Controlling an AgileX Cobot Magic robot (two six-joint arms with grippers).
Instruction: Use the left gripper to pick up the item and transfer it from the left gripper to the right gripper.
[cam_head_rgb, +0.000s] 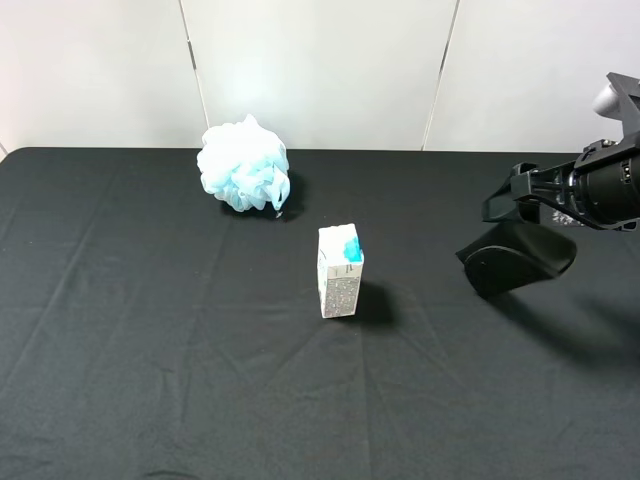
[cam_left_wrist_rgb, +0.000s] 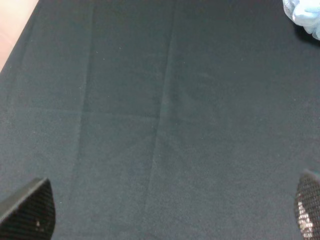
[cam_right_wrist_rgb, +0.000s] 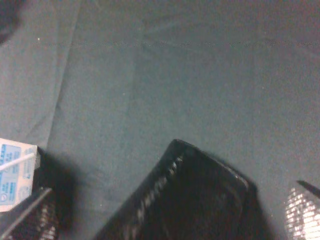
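The black case (cam_head_rgb: 517, 258) is in mid-air over the black cloth at the right, just under my right gripper (cam_head_rgb: 520, 200). In the right wrist view the case (cam_right_wrist_rgb: 190, 200) sits between the two fingertips (cam_right_wrist_rgb: 30, 217) with a gap on each side. The right gripper (cam_right_wrist_rgb: 165, 217) is open and does not grip the case. My left gripper (cam_left_wrist_rgb: 165, 215) is open and empty above bare cloth. Only its two fingertips (cam_left_wrist_rgb: 30, 210) show, and it is out of the exterior high view.
A light-blue-and-white bath puff (cam_head_rgb: 244, 165) sits at the back of the table (cam_head_rgb: 150, 350), left of centre; it also shows in the left wrist view (cam_left_wrist_rgb: 305, 15). A small white-and-teal carton (cam_head_rgb: 340, 271) stands upright mid-table, and shows in the right wrist view (cam_right_wrist_rgb: 15, 172).
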